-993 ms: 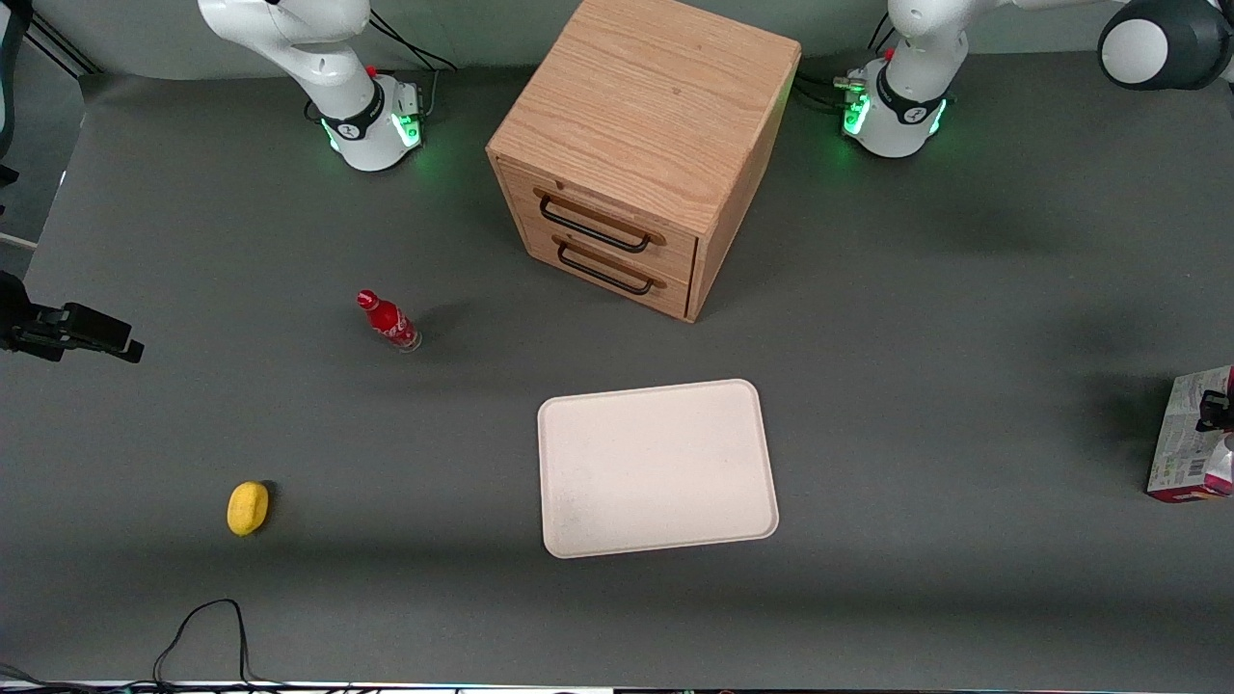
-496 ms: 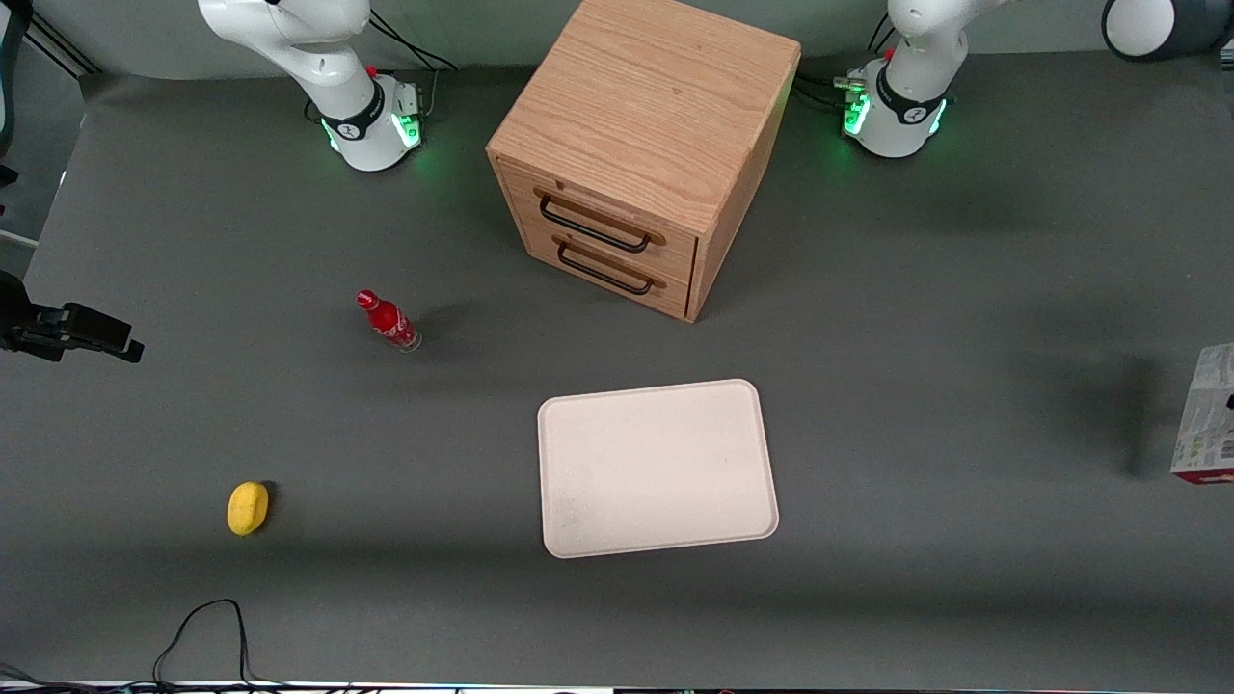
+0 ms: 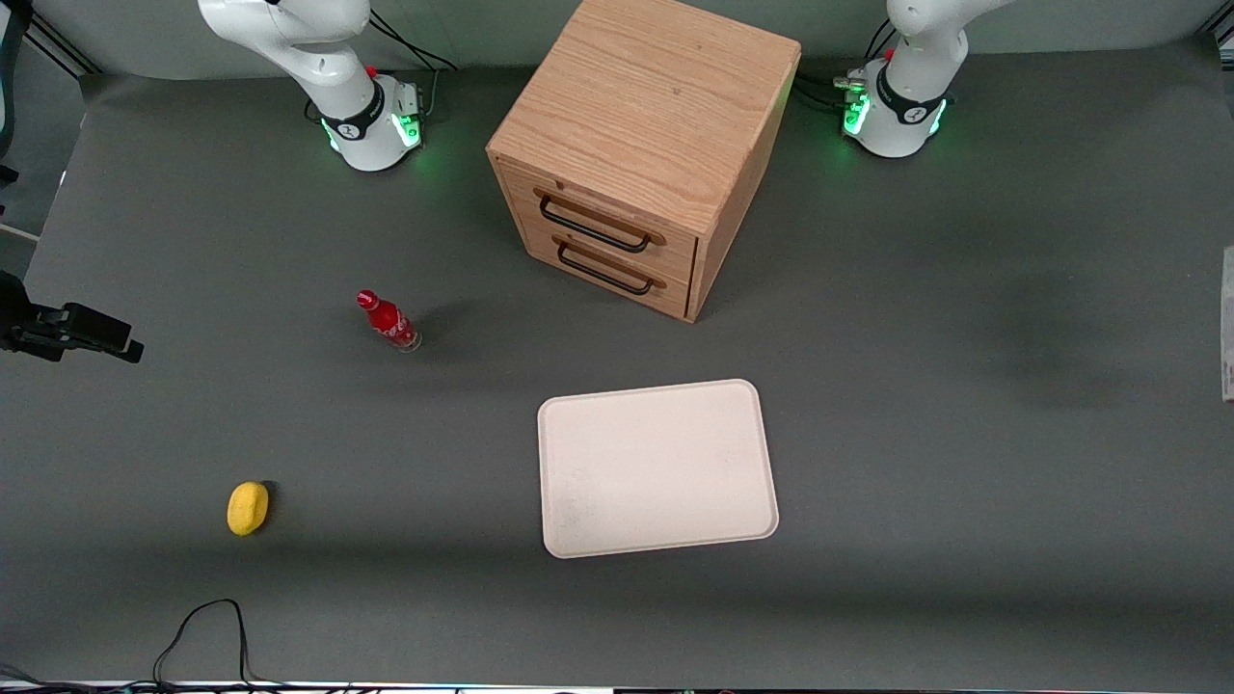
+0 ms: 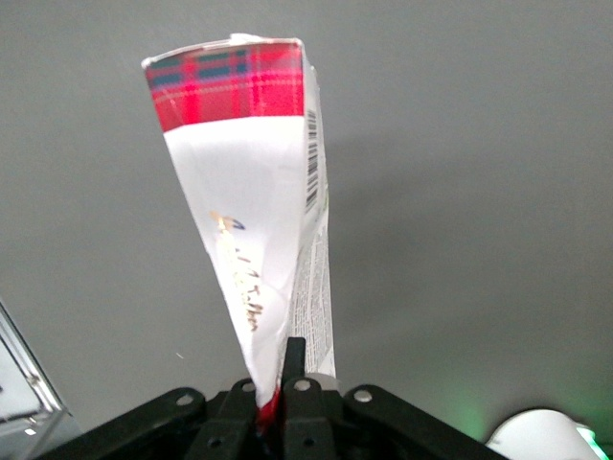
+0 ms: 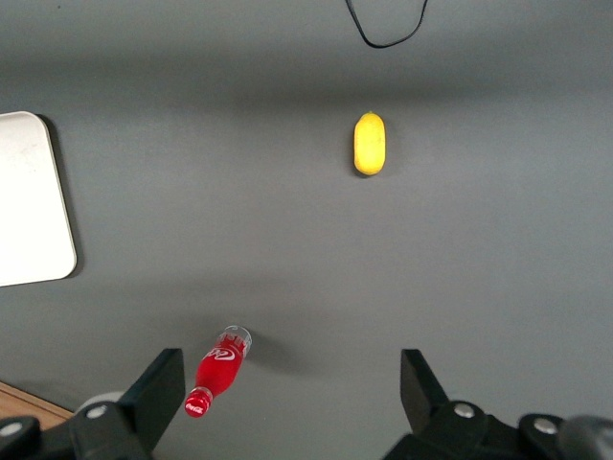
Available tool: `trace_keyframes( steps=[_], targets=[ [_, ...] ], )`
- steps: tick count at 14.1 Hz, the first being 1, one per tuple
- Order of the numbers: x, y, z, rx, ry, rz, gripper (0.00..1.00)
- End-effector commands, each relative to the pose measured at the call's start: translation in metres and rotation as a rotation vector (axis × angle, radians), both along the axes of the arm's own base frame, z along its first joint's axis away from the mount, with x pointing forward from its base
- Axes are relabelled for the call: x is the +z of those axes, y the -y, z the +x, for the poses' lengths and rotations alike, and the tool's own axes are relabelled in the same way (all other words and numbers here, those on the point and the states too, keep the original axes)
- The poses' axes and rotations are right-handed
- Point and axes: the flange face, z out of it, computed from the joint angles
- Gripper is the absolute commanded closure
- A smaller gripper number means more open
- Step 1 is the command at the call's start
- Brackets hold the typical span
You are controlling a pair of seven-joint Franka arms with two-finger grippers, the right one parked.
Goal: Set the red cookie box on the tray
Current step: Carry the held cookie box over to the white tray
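The red cookie box point(image 4: 251, 201) hangs above the grey table, with my left gripper point(image 4: 274, 381) shut on its lower end. It shows a white panel with gold lettering and a red plaid band at its outer end. In the front view only a pale sliver of the box point(image 3: 1228, 323) shows at the frame edge, toward the working arm's end of the table, and the gripper is out of that frame. The cream-white tray point(image 3: 656, 467) lies flat with nothing on it, nearer to the front camera than the cabinet.
A wooden drawer cabinet point(image 3: 636, 154) stands at the table's middle, both drawers shut. A small red bottle point(image 3: 388, 321) and a yellow rounded object point(image 3: 248, 507) sit toward the parked arm's end. A black cable point(image 3: 202, 627) loops at the near edge.
The box has risen and moved outward toward the working arm's end, from largely visible to a thin sliver at the front view's edge. Nothing else has moved.
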Motion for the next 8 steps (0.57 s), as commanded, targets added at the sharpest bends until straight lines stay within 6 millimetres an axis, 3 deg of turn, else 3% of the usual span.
trace_keyframes(
  steps=[1, 2, 5, 8],
  targets=[
    [0.025, 0.048, -0.053, 0.085, -0.024, 0.033, 1.0],
    [0.032, 0.058, -0.056, 0.105, -0.038, 0.034, 1.0],
    [0.043, 0.098, -0.04, 0.092, -0.039, 0.049, 1.0],
    [0.049, 0.176, -0.016, 0.144, -0.036, 0.092, 1.0]
  ],
)
